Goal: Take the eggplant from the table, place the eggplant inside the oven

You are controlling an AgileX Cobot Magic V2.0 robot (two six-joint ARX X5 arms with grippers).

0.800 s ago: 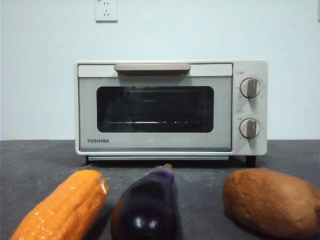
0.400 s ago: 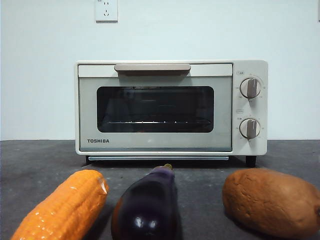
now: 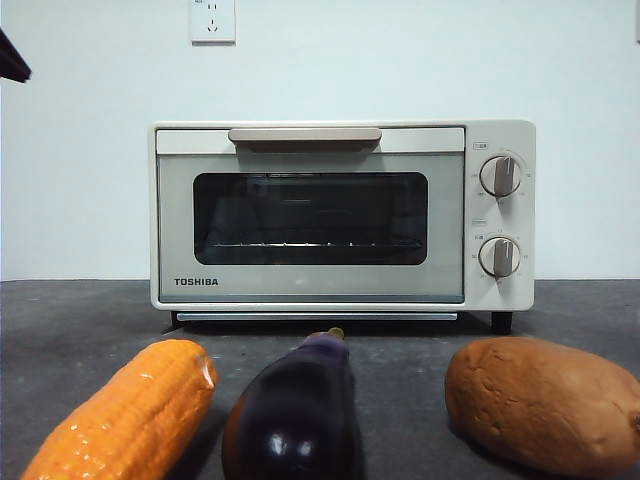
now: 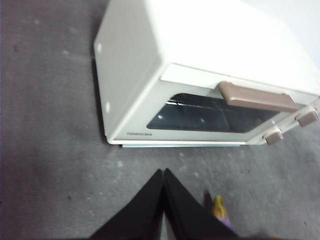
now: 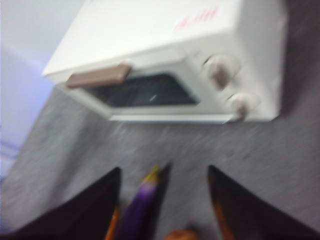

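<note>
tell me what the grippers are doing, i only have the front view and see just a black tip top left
Observer: The left gripper has its jaws shut, above the table in front of the oven.
Operator: and the right one
Observer: The right gripper is open, jaws either side of the eggplant stem end, well above it.
Operator: oven door open from up there
Observer: No, the handle sits flush at the top; the door is shut in both wrist views.
</note>
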